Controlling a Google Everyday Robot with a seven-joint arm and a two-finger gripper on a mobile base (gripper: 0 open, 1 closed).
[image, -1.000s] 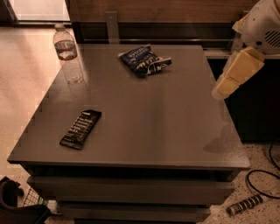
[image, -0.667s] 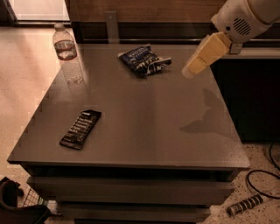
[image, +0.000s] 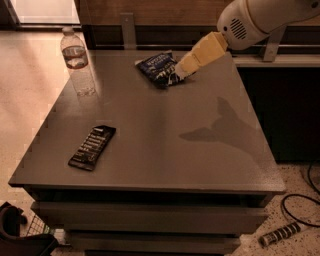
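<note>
The gripper (image: 179, 71) hangs over the counter's (image: 165, 150) far side, its tip hiding the right edge of a dark blue chip bag (image: 155, 67); it is open and empty. The bag's white lettering is unreadable.

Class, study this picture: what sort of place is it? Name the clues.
Probably an office break area or lab: a grey table bearing a chip bag, snack bar and water bottle, on polished floor. The gripper hangs well higher than the chip bag.
</note>
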